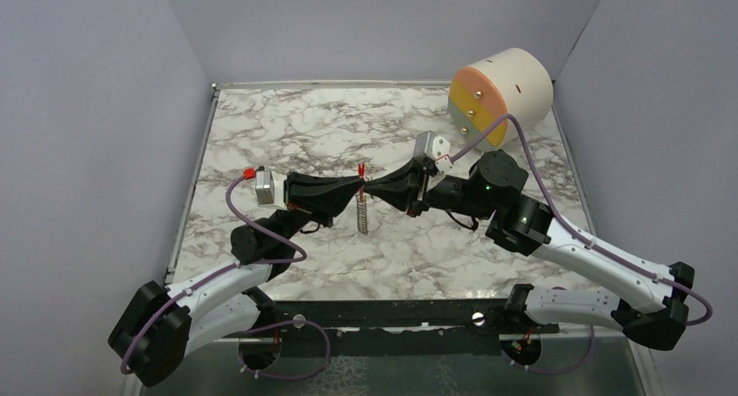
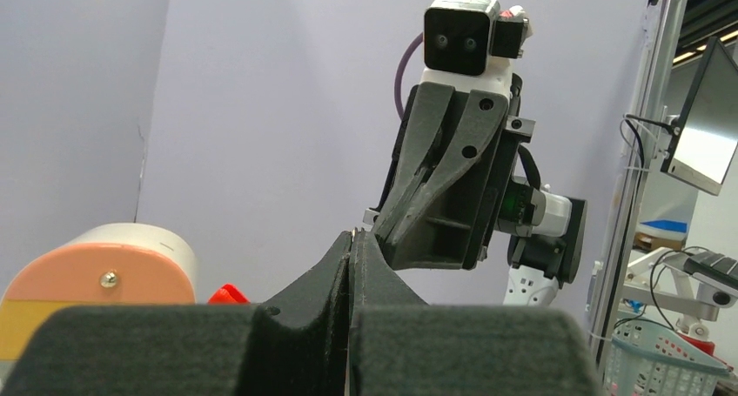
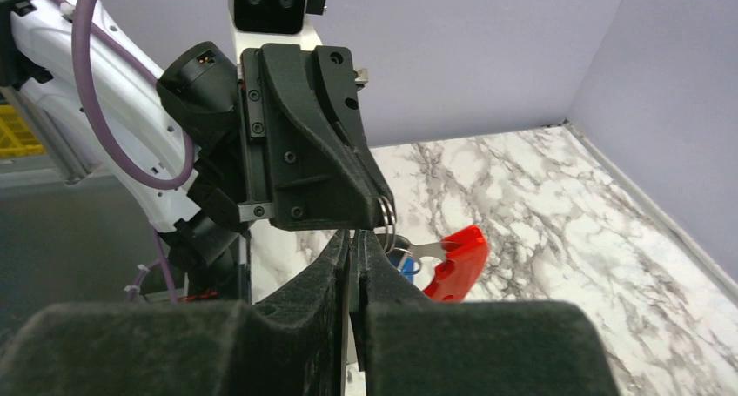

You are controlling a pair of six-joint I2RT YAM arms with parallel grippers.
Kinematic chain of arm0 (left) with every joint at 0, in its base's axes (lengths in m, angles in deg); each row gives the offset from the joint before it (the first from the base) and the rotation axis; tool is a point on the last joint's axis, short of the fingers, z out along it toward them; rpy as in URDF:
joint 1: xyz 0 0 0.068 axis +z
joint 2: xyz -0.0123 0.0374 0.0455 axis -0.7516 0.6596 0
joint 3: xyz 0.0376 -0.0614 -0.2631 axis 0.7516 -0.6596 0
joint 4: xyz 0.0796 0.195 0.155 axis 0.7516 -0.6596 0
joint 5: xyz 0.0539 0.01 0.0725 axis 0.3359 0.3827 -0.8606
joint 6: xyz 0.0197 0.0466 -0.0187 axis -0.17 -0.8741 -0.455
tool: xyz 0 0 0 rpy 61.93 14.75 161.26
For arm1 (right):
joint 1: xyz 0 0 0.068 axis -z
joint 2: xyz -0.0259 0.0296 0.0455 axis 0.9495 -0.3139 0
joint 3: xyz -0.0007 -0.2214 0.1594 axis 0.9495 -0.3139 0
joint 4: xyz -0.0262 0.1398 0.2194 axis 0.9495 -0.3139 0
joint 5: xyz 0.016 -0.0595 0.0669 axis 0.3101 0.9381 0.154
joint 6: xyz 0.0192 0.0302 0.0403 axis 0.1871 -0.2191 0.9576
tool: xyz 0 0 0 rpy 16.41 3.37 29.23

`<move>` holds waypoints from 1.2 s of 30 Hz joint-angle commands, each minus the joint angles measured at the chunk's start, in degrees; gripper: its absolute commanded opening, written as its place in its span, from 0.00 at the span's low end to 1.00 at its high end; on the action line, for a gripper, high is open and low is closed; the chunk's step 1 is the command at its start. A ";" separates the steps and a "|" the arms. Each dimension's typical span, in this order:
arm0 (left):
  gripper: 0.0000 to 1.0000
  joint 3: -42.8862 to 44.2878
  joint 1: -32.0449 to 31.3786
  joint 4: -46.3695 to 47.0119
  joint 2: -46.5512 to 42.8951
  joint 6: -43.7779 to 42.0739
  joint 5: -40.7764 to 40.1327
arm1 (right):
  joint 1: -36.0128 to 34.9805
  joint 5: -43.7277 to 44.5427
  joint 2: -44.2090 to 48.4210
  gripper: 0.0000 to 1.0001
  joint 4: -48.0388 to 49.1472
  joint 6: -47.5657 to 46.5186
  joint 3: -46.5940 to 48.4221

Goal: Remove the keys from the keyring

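Note:
My two grippers meet tip to tip above the middle of the table. The left gripper [image 1: 355,187] [image 2: 352,236] is shut on the wire ring [image 3: 388,213] of the keyring. The keyring's grey chain [image 1: 363,216] hangs down from the tips, and its red piece [image 1: 359,167] [image 3: 457,261] sticks out beside them. The red piece also shows in the left wrist view [image 2: 228,293]. The right gripper [image 1: 369,189] [image 3: 355,239] is shut with a thin flat metal bit between its fingers. The small blue key [image 3: 403,265] sits right against its tip, mostly hidden.
A large cream cylinder with a pink, yellow and grey face [image 1: 502,96] lies at the back right of the marble table [image 1: 287,126]. Grey walls stand on three sides. A black strip [image 1: 383,313] runs along the near edge between the arm bases.

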 commanded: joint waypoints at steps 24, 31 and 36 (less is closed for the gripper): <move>0.00 -0.46 -0.94 11.55 -2.76 -1.48 0.12 | -0.09 21.46 16.00 1.00 14.46 0.58 -9.13; 0.00 0.36 -0.94 10.30 -3.99 -1.54 1.08 | -0.10 23.88 12.40 0.89 9.77 -4.15 -4.97; 0.00 0.58 -0.94 7.38 -6.45 -3.06 1.25 | -0.09 26.51 11.19 0.80 10.54 -7.49 -5.71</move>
